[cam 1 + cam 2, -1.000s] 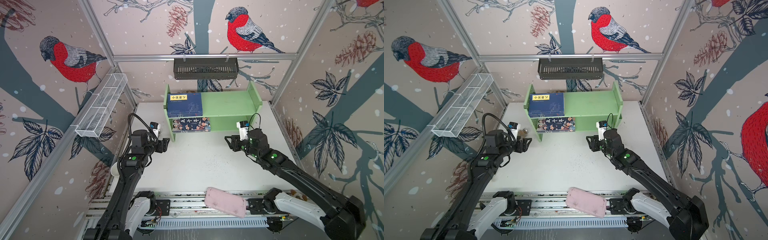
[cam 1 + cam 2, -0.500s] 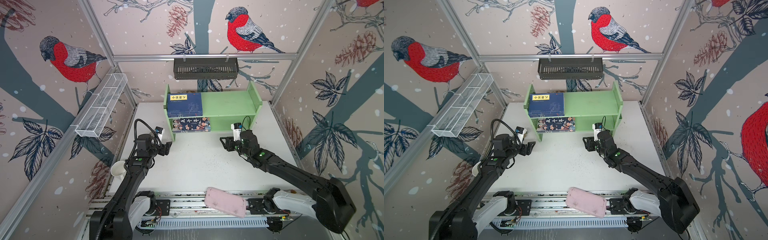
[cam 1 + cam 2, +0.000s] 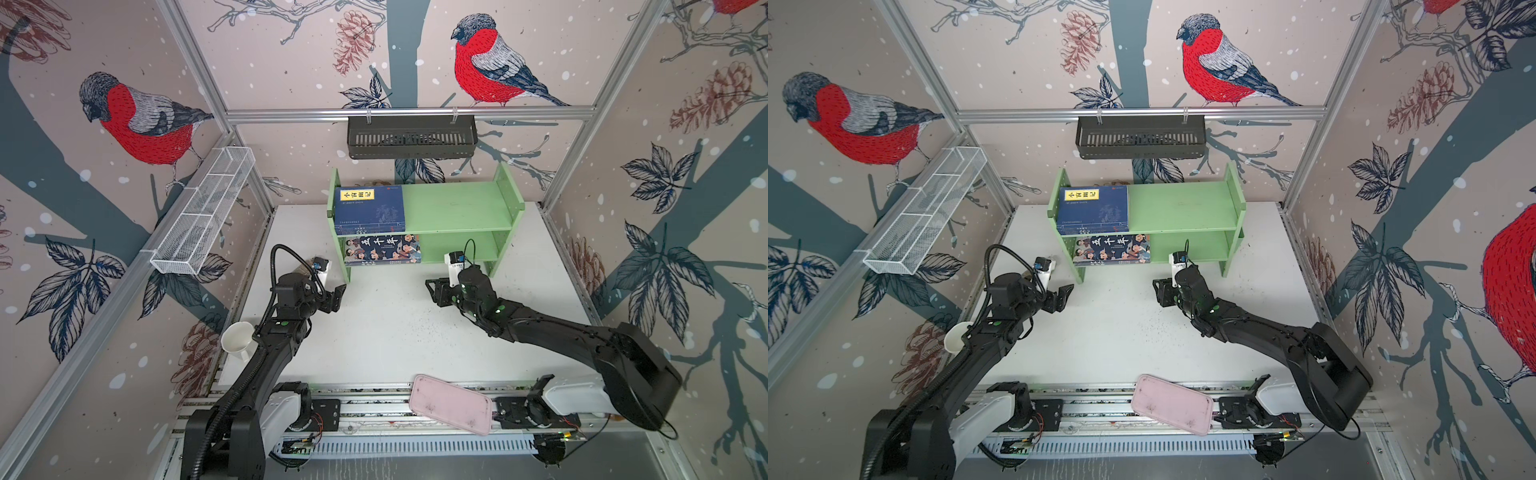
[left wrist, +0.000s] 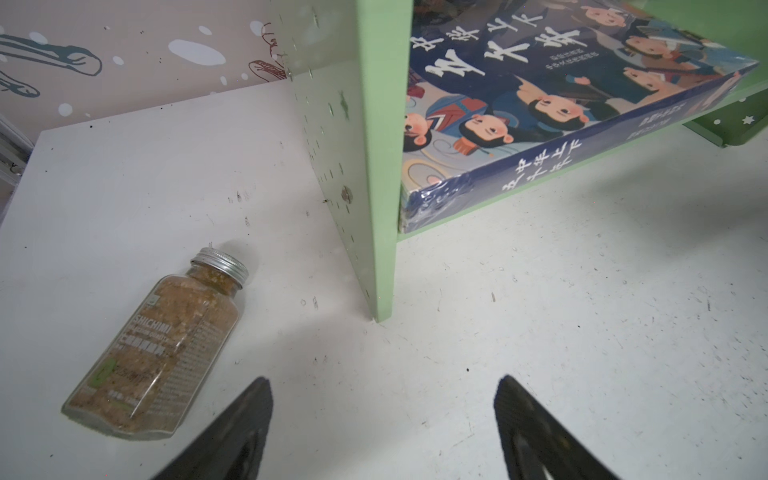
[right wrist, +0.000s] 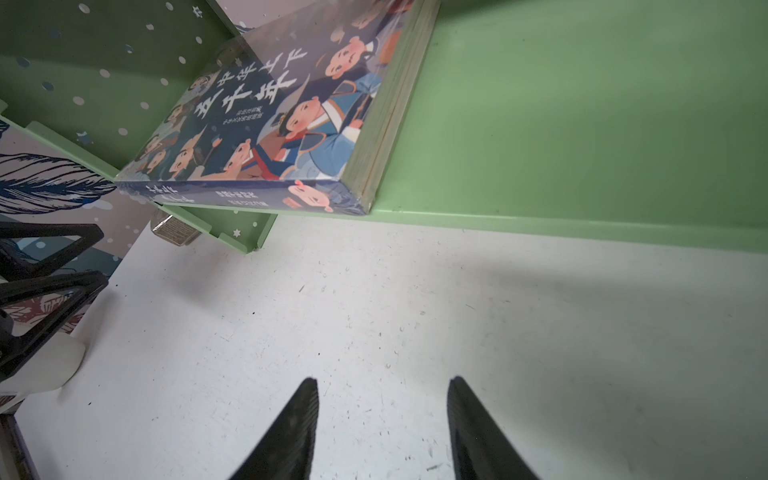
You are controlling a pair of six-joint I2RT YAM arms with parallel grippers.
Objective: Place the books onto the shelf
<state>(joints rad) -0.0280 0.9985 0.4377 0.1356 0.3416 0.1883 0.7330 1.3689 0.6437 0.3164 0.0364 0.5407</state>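
Books are lying flat at the left end of the light green shelf (image 3: 457,208) in both top views. I am seeing the navy stack (image 3: 369,210) on the upper tier, cover up, yellow label toward the back left corner. I am also seeing the cartoon book (image 3: 382,249) on the lower tier, its long axis running along the tier. The shelf is standing at the back of a white table (image 3: 395,340) speckled with dark marks, inside bird-patterned walls (image 3: 291,62). The left gripper (image 3: 338,298) and right gripper (image 3: 432,293) are hovering in front of the shelf, well apart.

In the left wrist view, the left claw's fingers (image 4: 241,424) are standing wide apart, gripping nothing. A spice jar (image 4: 166,353) is lying on its side near the shelf's end panel.

In the right wrist view, the right claw's fingers are parted over bare table, empty, and the cartoon book's spine is facing the front.
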